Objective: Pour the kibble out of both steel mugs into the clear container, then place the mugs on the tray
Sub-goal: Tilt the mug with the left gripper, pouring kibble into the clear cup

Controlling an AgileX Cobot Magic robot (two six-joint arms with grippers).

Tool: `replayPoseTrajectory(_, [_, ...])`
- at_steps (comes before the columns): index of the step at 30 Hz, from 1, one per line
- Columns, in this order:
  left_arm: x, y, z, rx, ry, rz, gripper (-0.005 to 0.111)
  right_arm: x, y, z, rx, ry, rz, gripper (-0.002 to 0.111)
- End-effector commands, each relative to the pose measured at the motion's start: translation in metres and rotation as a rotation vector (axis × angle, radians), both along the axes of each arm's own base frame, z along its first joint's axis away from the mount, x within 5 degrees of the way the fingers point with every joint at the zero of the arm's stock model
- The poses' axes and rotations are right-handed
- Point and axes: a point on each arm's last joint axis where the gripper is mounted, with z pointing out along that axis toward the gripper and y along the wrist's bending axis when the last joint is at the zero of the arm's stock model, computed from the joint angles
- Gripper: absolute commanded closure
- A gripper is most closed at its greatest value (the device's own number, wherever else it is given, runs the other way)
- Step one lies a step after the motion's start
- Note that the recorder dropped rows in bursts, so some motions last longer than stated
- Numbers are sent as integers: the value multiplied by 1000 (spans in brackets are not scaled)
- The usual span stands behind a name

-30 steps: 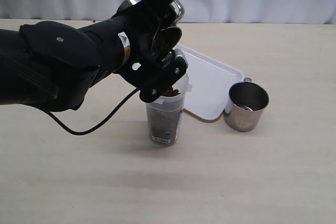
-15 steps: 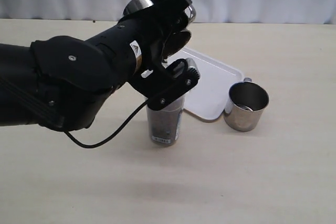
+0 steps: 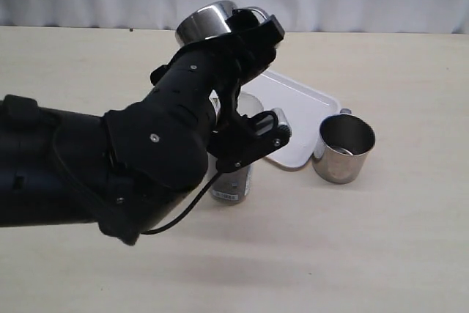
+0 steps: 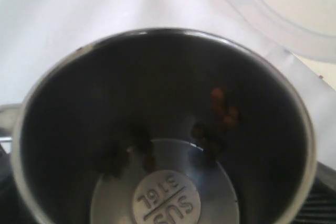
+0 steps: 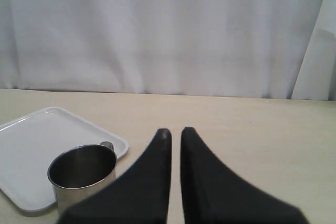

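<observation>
Pouring nearly done: your left gripper (image 3: pixel 250 33) clamps the raised steel mug (image 3: pixel 207 23), which holds few kibble pellets (image 4: pixel 219 109), near the clear container (image 3: pixel 233 185); your right gripper (image 5: pixel 172 131) has its jaws together, empty; the second mug (image 3: pixel 344 148) stands beside the tray (image 3: pixel 300 108), neither trayed yet.

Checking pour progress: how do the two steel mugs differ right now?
The lifted mug is held tilted in the left end effector; the other mug stands upright on the table beside the tray. The lifted mug holds a few kibble pellets; the other looks empty. Both are shiny steel.
</observation>
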Motion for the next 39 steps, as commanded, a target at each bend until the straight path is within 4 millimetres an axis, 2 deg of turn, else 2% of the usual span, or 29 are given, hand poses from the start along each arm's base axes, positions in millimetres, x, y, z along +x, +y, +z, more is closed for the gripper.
replayPoseTrajectory(1, [-8, -2, 9, 1, -75, 42, 107, 0, 0, -1, -2, 2, -3, 103])
replayPoseTrajectory(8, [-25, -9, 13, 4, -122, 39, 107, 0, 0, -1, -2, 2, -3, 103])
replayPoseTrajectory(15, [-24, -7, 13, 12, -139, 65, 107, 0, 0, -1, -2, 2, -3, 103])
replayPoseTrajectory(23, [-19, -14, -15, 104, -145, 100, 107, 0, 0, -1, -2, 2, -3, 103])
replayPoseTrajectory(33, [-18, -12, -10, 105, -180, 139, 107, 0, 0, -1, -2, 2, -3, 103])
replayPoseTrajectory(39, [-17, -15, -17, 122, -174, 138, 107, 0, 0, -1, -2, 2, -3, 103])
